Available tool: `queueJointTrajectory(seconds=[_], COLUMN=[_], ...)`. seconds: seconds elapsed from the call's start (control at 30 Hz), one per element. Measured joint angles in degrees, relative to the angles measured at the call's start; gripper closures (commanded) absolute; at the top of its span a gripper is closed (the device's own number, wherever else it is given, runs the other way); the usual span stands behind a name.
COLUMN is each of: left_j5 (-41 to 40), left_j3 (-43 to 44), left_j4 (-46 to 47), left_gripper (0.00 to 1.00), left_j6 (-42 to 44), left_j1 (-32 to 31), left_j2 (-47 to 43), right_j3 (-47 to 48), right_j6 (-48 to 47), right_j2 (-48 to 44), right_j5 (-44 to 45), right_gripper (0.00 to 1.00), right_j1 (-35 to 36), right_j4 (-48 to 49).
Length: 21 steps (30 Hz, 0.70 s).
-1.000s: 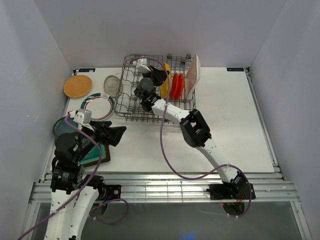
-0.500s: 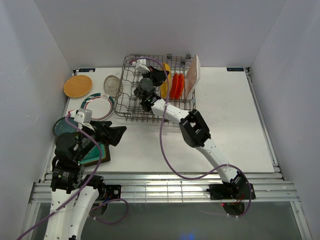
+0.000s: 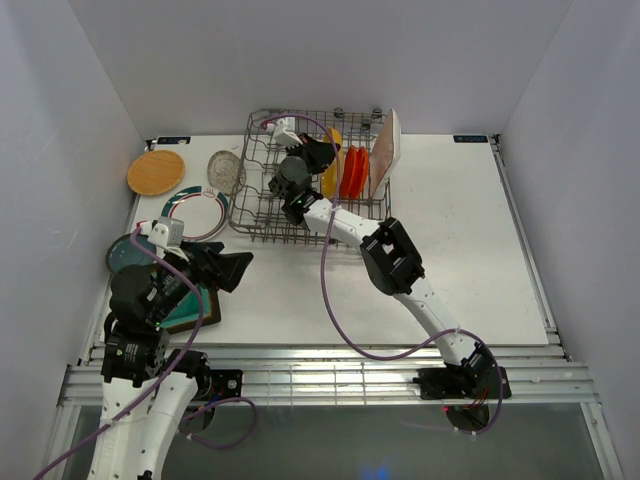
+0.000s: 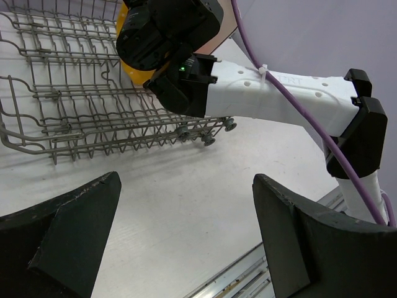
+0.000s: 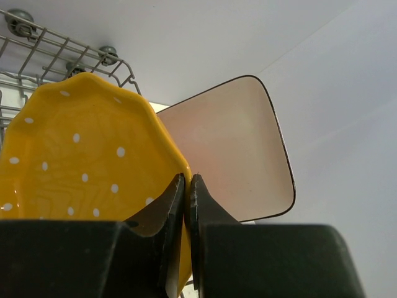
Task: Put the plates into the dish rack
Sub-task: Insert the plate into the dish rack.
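Gripping the yellow scalloped plate [image 5: 80, 155] by its rim inside the dish rack [image 3: 262, 205] with right jaws clenched; hovering left jaws released above the surface [image 3: 470, 230].

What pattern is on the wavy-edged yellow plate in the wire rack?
Small white dots on the yellow scalloped plate, clearest in the right wrist view.
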Motion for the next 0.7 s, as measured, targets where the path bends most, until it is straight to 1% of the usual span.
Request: queueJointTrajectory(seconds=[0.23,0.5,0.7], left_j5=[0.13,0.68,3.04], left_j3=[0.0,0.0,-0.13], left_j4=[0.0,0.04,0.57], left_gripper=[0.02,0.02,0.02], left_j6=[0.04,0.24,0.9], left_j1=[0.0,0.0,-0.02], left_j2=[0.31,0.33,0.33], right_j3=[-1.92,-3.02,-6.03], right_j6=[0.94,-0.83,-1.99], right_j2=[-3.96,-10.1,-15.04], right_j5=[1.07,2.64,3.67], right_gripper=[0.92,0.92,0.92], right_j1=[0.0,0.22,1.09], right_j4=[-1.11,-0.83,-0.55])
